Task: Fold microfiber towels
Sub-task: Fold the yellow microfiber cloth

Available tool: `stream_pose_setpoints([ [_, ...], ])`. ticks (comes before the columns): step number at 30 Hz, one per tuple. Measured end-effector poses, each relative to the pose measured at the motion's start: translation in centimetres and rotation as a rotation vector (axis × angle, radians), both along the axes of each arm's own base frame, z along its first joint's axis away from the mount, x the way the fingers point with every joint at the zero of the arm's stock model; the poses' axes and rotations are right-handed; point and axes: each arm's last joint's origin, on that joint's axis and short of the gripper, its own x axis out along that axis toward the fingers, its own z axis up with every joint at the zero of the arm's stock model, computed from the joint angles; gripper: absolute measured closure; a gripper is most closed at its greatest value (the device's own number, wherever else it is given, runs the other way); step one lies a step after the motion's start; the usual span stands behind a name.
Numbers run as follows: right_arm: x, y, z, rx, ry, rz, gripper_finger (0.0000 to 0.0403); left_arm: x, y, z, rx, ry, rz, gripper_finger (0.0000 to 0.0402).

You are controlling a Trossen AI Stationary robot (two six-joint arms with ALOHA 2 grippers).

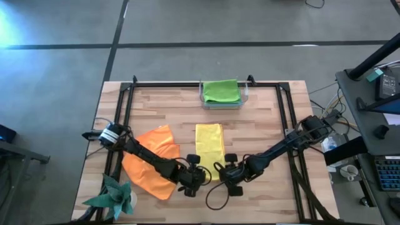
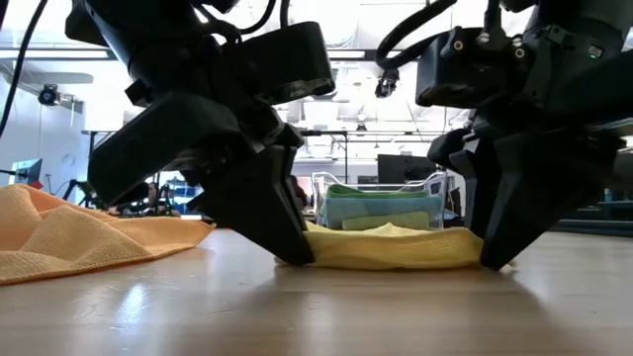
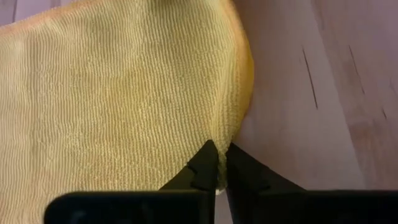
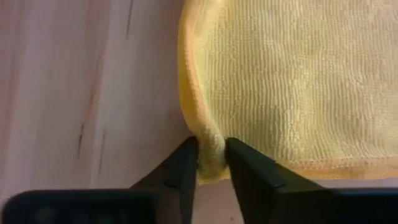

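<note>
A yellow microfiber towel [image 1: 209, 147] lies as a long strip in the middle of the table, flat on the wood. My left gripper [image 1: 199, 177] is shut on its near left corner. My right gripper [image 1: 220, 175] is closing on its near right corner. In the low view both grippers come down at a slant onto the two ends of the towel's near edge [image 2: 391, 249]. An orange towel [image 1: 153, 159] lies spread and rumpled left of the yellow one, under my left arm. A green towel [image 1: 220, 90] rests in a clear bin at the far edge. My left gripper pinches the yellow towel's near left corner [image 3: 219, 163] between its two fingertips, coming from above at a slant. The towel lies on the table; one layer or several, I cannot tell. My right gripper is closing on the near right corner [image 4: 211, 152] between its two fingers, slanting down from above. The hemmed edge bunches up between the fingers, and the rest of the towel lies flat on the wood.
The clear bin [image 2: 381, 208] holds stacked folded cloths beyond the yellow towel. A teal spiky ornament [image 1: 115, 197] sits at the near left corner. A black frame [image 1: 187, 84] runs around the tabletop. Bare wood shows right of the yellow towel.
</note>
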Motion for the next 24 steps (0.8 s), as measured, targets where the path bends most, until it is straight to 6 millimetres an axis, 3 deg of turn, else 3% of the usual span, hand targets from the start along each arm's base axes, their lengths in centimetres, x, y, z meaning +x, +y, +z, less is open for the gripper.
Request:
stream_pose_setpoints([
  [5,0.3,0.2,0.5,0.04,0.014,0.027,0.0386,0.0,0.1,0.9,-0.015,-0.016,-0.003,0.04],
  [12,0.9,0.8,2.8,0.102,0.058,0.0,0.0392,-0.5,0.3,4.1,-0.05,-0.074,-0.009,0.04],
  [17,1.7,1.3,6.2,0.105,0.068,-0.015,0.0393,-1.2,0.6,5.9,-0.055,-0.073,-0.017,0.0401],
  [24,2.4,1.7,10.3,0.161,0.091,-0.178,0.0394,-2.6,1.2,10.2,-0.064,-0.09,-0.018,0.0401],
])
